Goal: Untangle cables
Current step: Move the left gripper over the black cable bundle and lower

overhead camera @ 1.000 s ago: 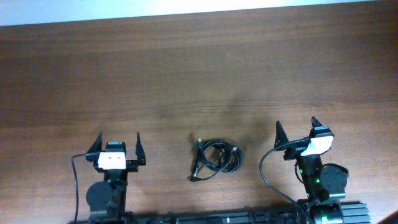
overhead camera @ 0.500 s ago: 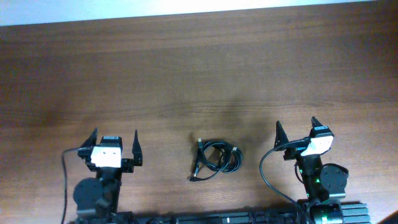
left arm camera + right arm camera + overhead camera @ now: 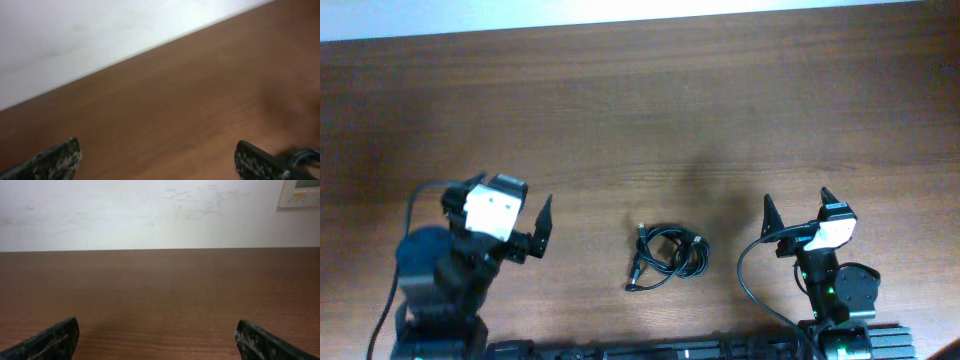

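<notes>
Fingers on both arms stand wide apart with nothing between them.

Left gripper [image 3: 500, 196]: seen from overhead at the near left of the counter [image 3: 620, 110], blurred and turned at a slant. One finger [image 3: 545, 215] points toward the far right; the other is hard to make out from above. Its own wrist view shows both fingers [image 3: 52, 161] at the bottom corners with bare wood between them. A dark loop [image 3: 300, 151] sits by the right-hand finger at the lower right edge, too blurred to identify.

Right gripper [image 3: 796, 197]: at the near right, squared to the counter's far edge, both fingers clear of everything. Its wrist view shows only wood grain ahead, a white wall [image 3: 150, 210] beyond and a pale wall panel [image 3: 302, 192] in the top right corner.

Cables [image 3: 667, 257]: one small black bundle of tangled loops lying flat on the counter near its front edge, between the two grippers. It lies somewhat closer to the right one and touches neither. One plug end [image 3: 633, 285] sticks out at the bundle's near left.
</notes>
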`<state>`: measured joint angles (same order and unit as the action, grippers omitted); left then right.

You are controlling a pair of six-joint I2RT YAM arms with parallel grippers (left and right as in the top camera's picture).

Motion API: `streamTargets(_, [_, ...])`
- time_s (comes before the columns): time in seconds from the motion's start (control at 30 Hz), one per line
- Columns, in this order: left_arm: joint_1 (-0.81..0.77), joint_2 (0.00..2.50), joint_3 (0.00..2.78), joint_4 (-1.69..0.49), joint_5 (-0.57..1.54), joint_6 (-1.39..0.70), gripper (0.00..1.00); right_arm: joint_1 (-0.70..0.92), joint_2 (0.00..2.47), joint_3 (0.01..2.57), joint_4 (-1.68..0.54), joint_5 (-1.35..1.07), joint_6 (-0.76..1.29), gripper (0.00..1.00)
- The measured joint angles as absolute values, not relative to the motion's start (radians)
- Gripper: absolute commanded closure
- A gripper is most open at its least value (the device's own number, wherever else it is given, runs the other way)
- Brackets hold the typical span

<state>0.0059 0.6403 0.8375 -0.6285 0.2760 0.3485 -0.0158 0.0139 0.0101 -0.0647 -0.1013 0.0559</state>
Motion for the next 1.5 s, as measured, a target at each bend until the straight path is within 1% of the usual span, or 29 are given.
streamTargets(0.2, [0.000, 0.859, 0.968, -0.723, 0.433, 0.418, 0.01, -0.016, 0.014, 0.010, -0.065, -0.101, 0.056, 0.01])
streamTargets(0.27, [-0.034, 0.962, 1.051, -0.813, 0.477, 0.461, 0.01, -0.016, 0.014, 0.010, -0.065, -0.101, 0.056, 0.01])
streamTargets(0.4, [-0.117, 1.091, 1.183, -0.933, 0.499, 0.545, 0.01, -0.016, 0.014, 0.010, -0.065, -0.101, 0.056, 0.01])
streamTargets(0.5, [-0.186, 1.179, 1.267, -0.981, 0.497, 0.607, 0.01, -0.016, 0.014, 0.010, -0.065, -0.101, 0.056, 0.01])
streamTargets(0.67, [-0.287, 1.296, 1.319, -1.077, 0.483, 0.733, 0.01, -0.016, 0.014, 0.010, -0.065, -0.101, 0.055, 0.01])
streamTargets(0.9, [-0.392, 1.435, 1.320, -1.093, 0.482, 0.805, 0.01, -0.016, 0.014, 0.010, -0.065, -0.101, 0.056, 0.01])
streamTargets(1.5, [-0.405, 1.615, 1.320, -1.060, 0.487, 0.816, 0.01, -0.016, 0.014, 0.010, -0.065, -0.101, 0.056, 0.01])
